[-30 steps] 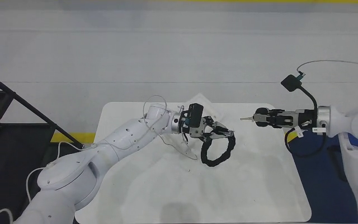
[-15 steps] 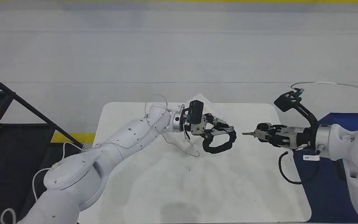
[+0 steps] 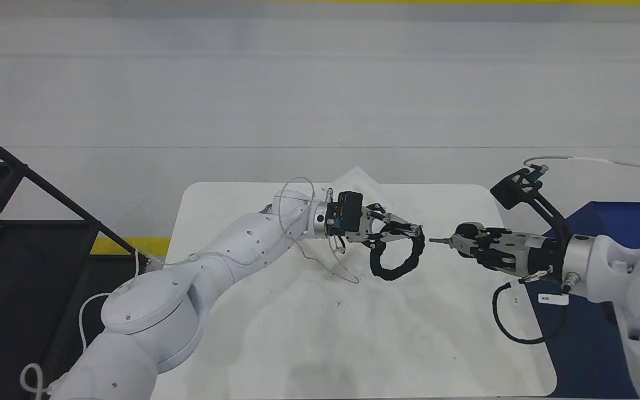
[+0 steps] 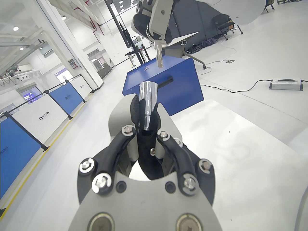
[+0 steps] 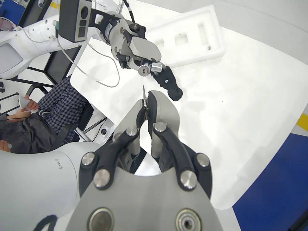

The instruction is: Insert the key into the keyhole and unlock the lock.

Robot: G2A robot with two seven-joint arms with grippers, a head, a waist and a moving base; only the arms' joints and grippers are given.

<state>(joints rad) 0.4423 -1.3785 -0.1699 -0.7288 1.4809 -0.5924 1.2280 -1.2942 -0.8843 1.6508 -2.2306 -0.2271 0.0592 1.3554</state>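
Key (image 4: 158,54) is sitting clamped in R gripper's (image 5: 146,103) fingers, tip pointing at keyhole (image 5: 144,70), just short of it, above desk (image 3: 300,340). L gripper's (image 4: 144,115) fingers are clenching cable lock (image 3: 393,258) by its chrome cylinder (image 4: 148,97). Foam tray (image 5: 214,41) is lying on desk beyond them.

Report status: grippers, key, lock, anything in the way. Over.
Left gripper shut on lock. Right gripper shut on key, tip short of keyhole. Nothing between them.
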